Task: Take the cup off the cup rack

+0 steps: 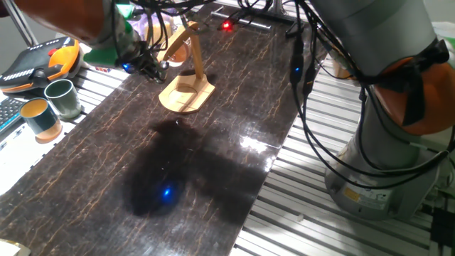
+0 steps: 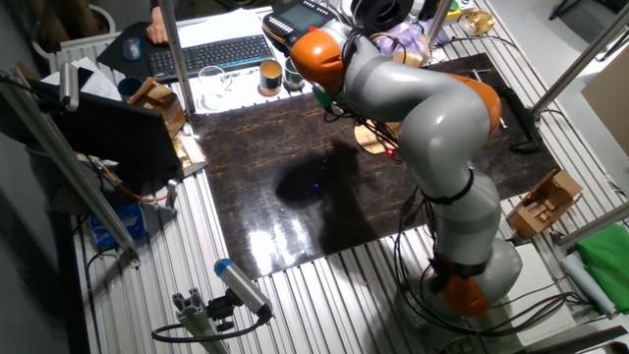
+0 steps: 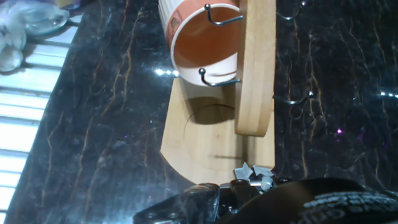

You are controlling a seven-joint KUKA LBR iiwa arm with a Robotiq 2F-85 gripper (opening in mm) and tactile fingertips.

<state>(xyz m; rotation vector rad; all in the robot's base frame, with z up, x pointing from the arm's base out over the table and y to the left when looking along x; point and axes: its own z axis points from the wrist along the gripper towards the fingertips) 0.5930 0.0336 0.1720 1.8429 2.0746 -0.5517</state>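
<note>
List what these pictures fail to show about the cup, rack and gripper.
- Cup: hand view's top edge cuts it; handle unseen.
- Cup rack: the robot arm hides most of it in the other fixed view.
- Gripper: dark and small; jaw state unreadable.

Gripper (image 1: 146, 65) raised, arm outstretched over table

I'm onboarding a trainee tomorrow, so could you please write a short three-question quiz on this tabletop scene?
1. True or false: the pink cup hangs on the wooden cup rack.
2. What surface carries the rack's base?
A. dark marbled mat
B. keyboard
C. bare slats
3. Fill in: beside the mat stand a dark green cup and a ____ cup with tan inside.

Key: 1 true; 2 A; 3 dark blue.
</note>
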